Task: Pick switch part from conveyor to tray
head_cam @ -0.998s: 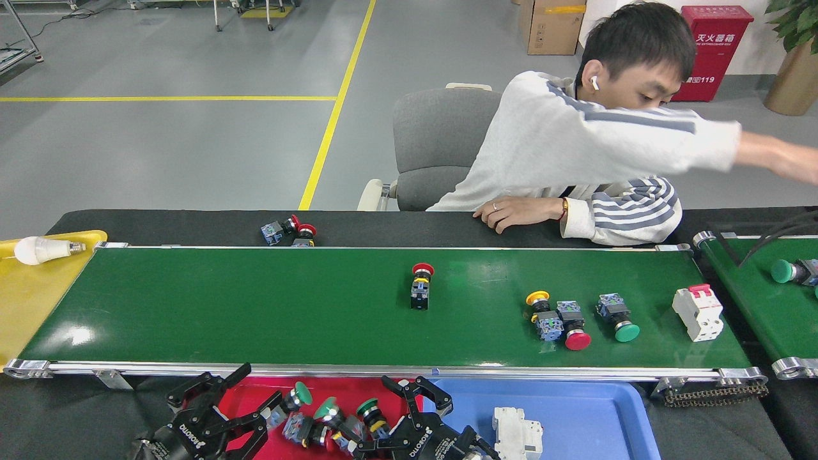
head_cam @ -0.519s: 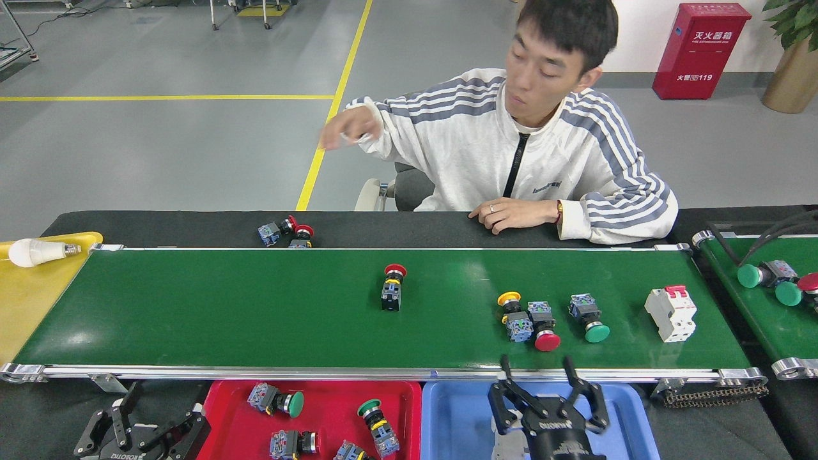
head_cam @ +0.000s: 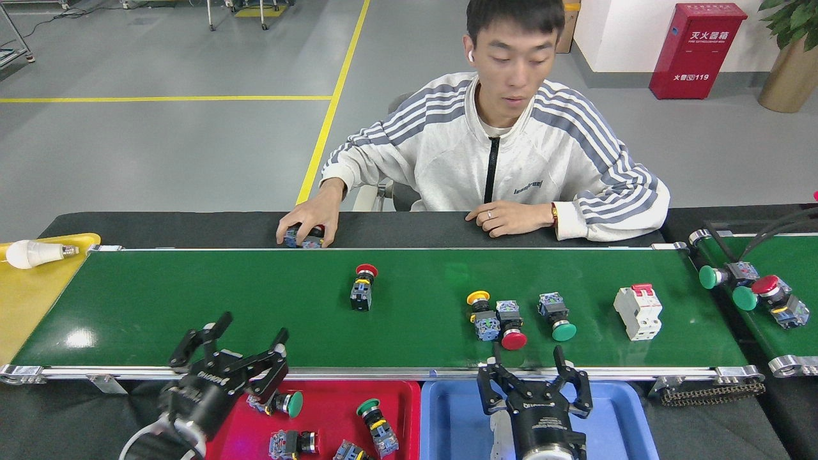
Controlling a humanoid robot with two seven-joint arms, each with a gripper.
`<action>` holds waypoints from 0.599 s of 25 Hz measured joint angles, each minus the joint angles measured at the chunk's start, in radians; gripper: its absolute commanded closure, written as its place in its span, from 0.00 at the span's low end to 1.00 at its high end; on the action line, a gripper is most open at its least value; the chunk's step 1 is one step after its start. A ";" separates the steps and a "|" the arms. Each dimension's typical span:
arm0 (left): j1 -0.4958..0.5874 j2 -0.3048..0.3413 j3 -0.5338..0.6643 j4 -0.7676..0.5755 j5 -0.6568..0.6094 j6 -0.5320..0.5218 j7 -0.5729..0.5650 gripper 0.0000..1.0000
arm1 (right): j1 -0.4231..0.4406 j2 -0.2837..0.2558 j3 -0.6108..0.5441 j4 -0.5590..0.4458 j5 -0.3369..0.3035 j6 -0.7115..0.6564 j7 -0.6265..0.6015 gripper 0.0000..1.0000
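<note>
Black tabletop carries the conveyor, a long glossy dark-green belt with silver side rails. Grey floor with yellow lines behind it; red fire-extinguisher box and a potted plant well beyond its right end. A person in a striped grey jacket sits at the far side of the conveyor, one hand over small switch parts just beyond the far rail, the other hand flat on the tabletop.

On the conveyor: a red-capped switch part with yellow ring and black body, lying near the belt's middle. Right of it a cluster: yellow-capped switch touching a red-capped switch, a green-capped switch just beside them. Further right a white circuit breaker with a red lever. Yellow tray at the conveyor's left end holds a white light bulb. A second green belt past the right end carries more green and red switches.

Below the near rail: red tray with several switches, blue tray to its right.

My left end effector hangs over the near rail, by the left end of the red tray, fingers spread wide, holding nothing. My right end effector sits at the near rail above the blue tray, just below the cluster, fingers wide, empty.
</note>
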 measured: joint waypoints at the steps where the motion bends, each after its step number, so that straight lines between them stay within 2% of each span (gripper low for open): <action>1: -0.028 -0.012 -0.019 0.038 -0.014 0.015 -0.004 0.00 | -0.012 0.000 0.012 0.011 0.000 -0.003 0.005 0.00; 5: -0.094 -0.049 -0.032 0.149 -0.041 0.044 -0.013 0.00 | -0.068 0.003 0.043 0.066 -0.004 -0.048 0.038 0.00; 10: -0.156 -0.052 -0.033 0.248 -0.042 0.078 -0.014 0.02 | -0.119 0.036 0.044 0.134 -0.006 -0.109 0.077 0.00; 11: -0.173 -0.052 -0.033 0.276 -0.042 0.092 -0.017 0.06 | -0.131 0.048 0.044 0.153 -0.006 -0.116 0.079 0.00; 15: -0.232 -0.055 -0.033 0.380 -0.042 0.156 -0.015 0.37 | -0.220 0.113 0.049 0.281 -0.006 -0.133 0.081 0.00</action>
